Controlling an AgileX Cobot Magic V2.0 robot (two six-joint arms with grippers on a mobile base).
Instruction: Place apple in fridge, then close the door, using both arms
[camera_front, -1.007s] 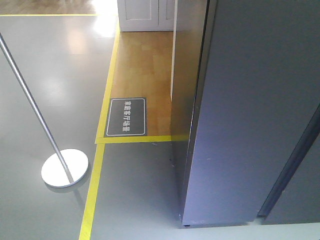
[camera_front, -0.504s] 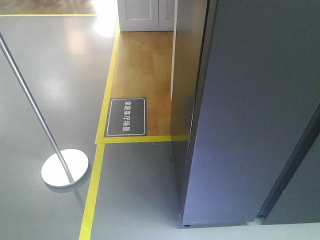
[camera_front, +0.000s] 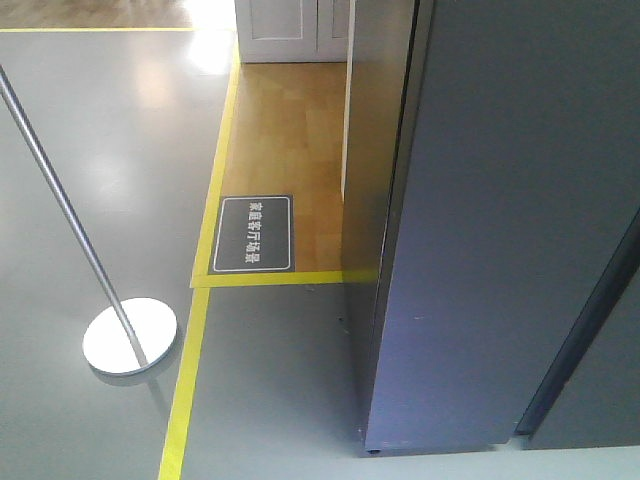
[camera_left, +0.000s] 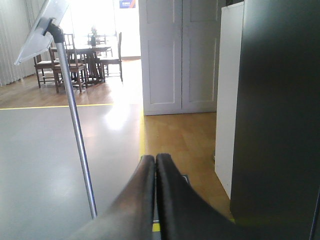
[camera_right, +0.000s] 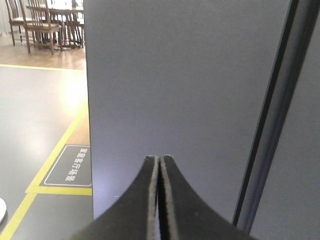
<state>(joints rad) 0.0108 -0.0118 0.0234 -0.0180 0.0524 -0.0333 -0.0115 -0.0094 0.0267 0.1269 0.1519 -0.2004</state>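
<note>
The fridge (camera_front: 500, 220) is a tall dark grey cabinet filling the right of the front view. It also fills most of the right wrist view (camera_right: 175, 90) and the right edge of the left wrist view (camera_left: 280, 110). A dark vertical seam (camera_front: 580, 330) runs down its right part. I cannot tell how the door stands. The apple is out of view. My left gripper (camera_left: 155, 157) is shut with nothing in it, pointing level ahead, left of the fridge. My right gripper (camera_right: 159, 158) is shut and empty, facing the grey panel.
A thin metal pole on a round base (camera_front: 130, 337) stands on the grey floor at left. Yellow tape (camera_front: 190, 370) borders a wooden floor with a dark floor sign (camera_front: 254, 233). White double doors (camera_left: 180, 55) and a dining table with chairs (camera_left: 85, 55) lie beyond.
</note>
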